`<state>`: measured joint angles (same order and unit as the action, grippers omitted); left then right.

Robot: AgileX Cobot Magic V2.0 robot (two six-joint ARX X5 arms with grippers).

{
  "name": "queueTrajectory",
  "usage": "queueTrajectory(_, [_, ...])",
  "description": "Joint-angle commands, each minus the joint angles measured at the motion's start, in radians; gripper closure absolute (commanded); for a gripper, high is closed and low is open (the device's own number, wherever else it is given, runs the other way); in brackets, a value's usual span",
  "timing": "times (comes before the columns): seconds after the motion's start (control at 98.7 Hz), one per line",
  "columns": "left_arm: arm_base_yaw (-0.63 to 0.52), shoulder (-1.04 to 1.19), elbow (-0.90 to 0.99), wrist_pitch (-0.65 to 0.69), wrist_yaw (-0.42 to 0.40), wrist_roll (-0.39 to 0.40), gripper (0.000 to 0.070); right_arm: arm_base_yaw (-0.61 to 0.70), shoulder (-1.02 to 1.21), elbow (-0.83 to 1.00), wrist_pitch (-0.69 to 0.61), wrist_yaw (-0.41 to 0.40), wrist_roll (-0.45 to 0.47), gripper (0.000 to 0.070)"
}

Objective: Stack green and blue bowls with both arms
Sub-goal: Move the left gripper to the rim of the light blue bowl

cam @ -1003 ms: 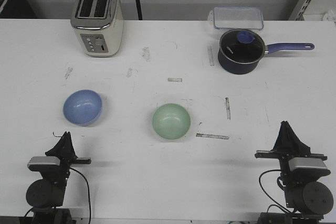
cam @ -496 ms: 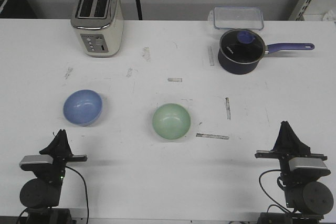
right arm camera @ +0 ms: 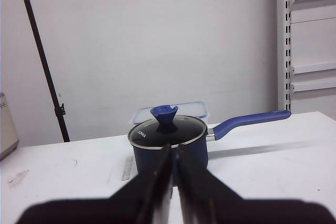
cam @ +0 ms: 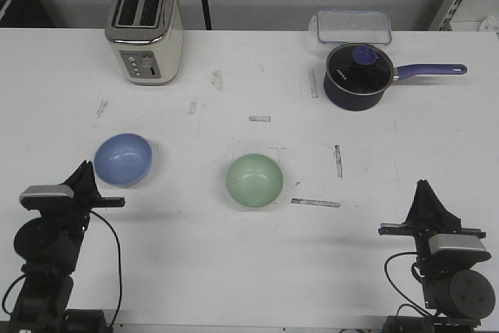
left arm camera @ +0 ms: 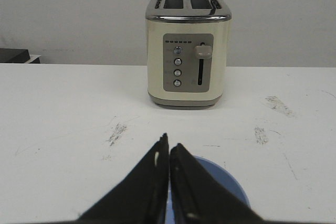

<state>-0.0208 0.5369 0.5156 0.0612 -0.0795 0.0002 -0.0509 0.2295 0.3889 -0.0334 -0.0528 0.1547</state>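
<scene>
The periwinkle blue bowl sits upright on the left of the white table, and the pale mint green bowl stands near the middle, apart from it. My left gripper is shut and empty, its tip just short of the blue bowl's near left rim. In the left wrist view the blue bowl shows partly behind the closed left gripper. My right gripper is shut and empty at the front right, far from both bowls. In the right wrist view the right gripper points toward the saucepan.
A cream toaster stands at the back left. A dark navy saucepan with a purple handle and glass lid sits at the back right, with a clear lidded container behind it. Scuff marks and tape strips dot the white table.
My left arm has risen and moved forward and left, bringing its shut gripper up to the blue bowl's near side. The right arm and both bowls have stayed still.
</scene>
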Motion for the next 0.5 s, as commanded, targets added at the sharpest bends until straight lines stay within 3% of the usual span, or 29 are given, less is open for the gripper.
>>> queueTrajectory(0.0, [0.0,0.079,0.064,0.013,-0.002,0.014,0.0699,0.002,-0.002,0.003,0.011,0.0,0.005,0.0693])
queueTrajectory(0.182, [0.0,0.271,0.222,-0.046,-0.002,0.014,0.0699,0.002,-0.002,0.003,0.011,0.0,0.005,0.0693])
queueTrajectory(0.486, [0.005,0.499,0.449,-0.392,0.019,-0.024,0.0699,0.002,-0.002,0.003,0.011,0.0,0.005,0.0693])
